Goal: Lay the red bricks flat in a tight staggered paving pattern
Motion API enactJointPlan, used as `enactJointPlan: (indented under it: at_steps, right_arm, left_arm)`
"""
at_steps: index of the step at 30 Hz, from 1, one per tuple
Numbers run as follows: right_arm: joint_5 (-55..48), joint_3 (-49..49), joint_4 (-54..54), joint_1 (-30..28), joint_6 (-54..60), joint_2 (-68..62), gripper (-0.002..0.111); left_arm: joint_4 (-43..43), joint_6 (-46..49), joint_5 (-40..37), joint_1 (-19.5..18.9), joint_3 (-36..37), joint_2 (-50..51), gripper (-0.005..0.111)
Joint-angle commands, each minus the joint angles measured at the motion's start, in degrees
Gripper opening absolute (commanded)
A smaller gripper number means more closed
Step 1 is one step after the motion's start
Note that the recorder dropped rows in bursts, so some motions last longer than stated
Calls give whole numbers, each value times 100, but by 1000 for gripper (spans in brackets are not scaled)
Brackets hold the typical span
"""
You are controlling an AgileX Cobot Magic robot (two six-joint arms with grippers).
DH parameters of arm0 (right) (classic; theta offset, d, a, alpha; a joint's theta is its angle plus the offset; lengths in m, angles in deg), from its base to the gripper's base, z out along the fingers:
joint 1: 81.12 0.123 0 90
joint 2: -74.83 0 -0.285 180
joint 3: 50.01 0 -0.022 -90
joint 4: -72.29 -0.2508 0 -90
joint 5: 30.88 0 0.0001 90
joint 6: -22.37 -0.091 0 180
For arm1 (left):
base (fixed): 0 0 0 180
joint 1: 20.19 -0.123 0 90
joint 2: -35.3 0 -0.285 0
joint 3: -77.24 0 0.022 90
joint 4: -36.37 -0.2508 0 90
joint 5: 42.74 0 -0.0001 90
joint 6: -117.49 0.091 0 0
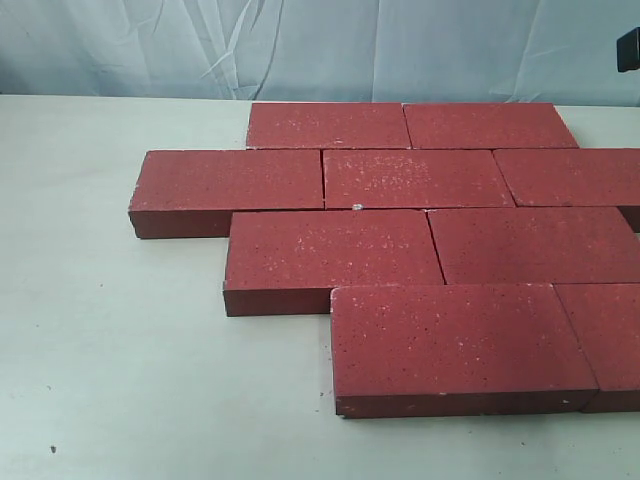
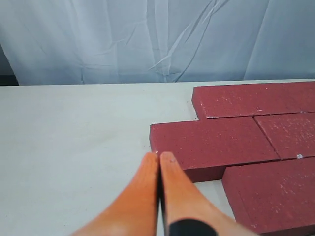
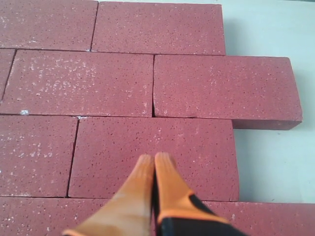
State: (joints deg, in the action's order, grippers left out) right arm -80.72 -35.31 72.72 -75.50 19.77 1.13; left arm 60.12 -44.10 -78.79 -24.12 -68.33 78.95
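Several red bricks (image 1: 415,178) lie flat on the pale table in four close, staggered rows; the nearest row's big brick (image 1: 455,340) sits at the front. Neither gripper shows in the exterior view. In the left wrist view my left gripper (image 2: 159,156) is shut and empty, its orange fingertips (image 2: 168,160) just off the outer corner of a brick (image 2: 211,145) at the pattern's edge. In the right wrist view my right gripper (image 3: 154,158) is shut and empty, hovering over the top of a brick (image 3: 197,147) inside the pattern.
The bare pale table (image 1: 110,340) spreads to the left and front of the bricks. A wrinkled light-blue cloth (image 1: 200,45) hangs behind the table. A dark object (image 1: 629,48) pokes in at the exterior view's top right edge.
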Motion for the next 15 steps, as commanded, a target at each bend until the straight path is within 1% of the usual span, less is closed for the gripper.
enactJointPlan:
  at_steps: [1, 9, 12, 15]
  right_arm:
    - [81, 4, 33, -26, 5, 33, -1]
    - [114, 4, 33, -26, 5, 33, -1]
    - [114, 4, 33, -26, 5, 33, -1]
    - [114, 4, 33, -26, 5, 33, -1]
  left_arm:
    - [58, -5, 544, -16, 702, -463, 0]
    - [-71, -5, 545, -16, 794, -439, 0]
    - [-719, -371, 545, -16, 794, -548, 0]
    - [-1504, -1118, 531, -16, 794, -627, 0]
